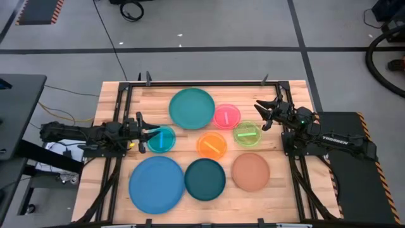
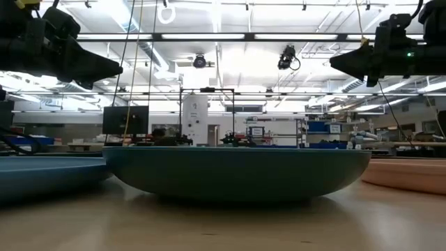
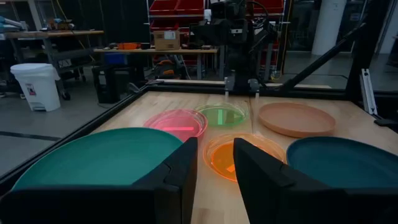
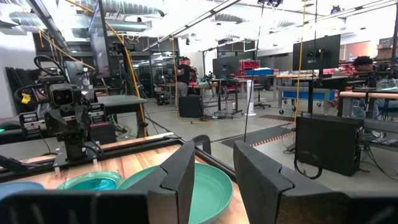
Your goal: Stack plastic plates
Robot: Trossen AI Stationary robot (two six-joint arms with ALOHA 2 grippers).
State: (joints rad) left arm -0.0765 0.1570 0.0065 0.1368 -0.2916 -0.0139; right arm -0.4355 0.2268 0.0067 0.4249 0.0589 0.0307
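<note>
Several plastic plates lie flat and apart on the wooden table (image 1: 114, 107): a large teal one (image 1: 192, 107), a large blue one (image 1: 156, 183), a dark teal one (image 1: 205, 179), a brown one (image 1: 250, 171), and small pink (image 1: 226, 116), green (image 1: 247, 133), orange (image 1: 212, 145) and cyan (image 1: 161, 139) ones. My left gripper (image 1: 145, 131) hovers open and level at the cyan plate's left rim. My right gripper (image 1: 259, 116) hovers open by the green and pink plates. The wrist views show nothing between the fingers of the left gripper (image 3: 214, 168) or the right gripper (image 4: 214, 180).
A black metal frame (image 1: 202, 82) runs along the table's far edge and sides. In the low view the dark teal plate (image 2: 237, 171) fills the foreground, with the blue plate (image 2: 49, 174) on one side and the brown plate (image 2: 411, 174) on the other. Bare wood lies along the near edge.
</note>
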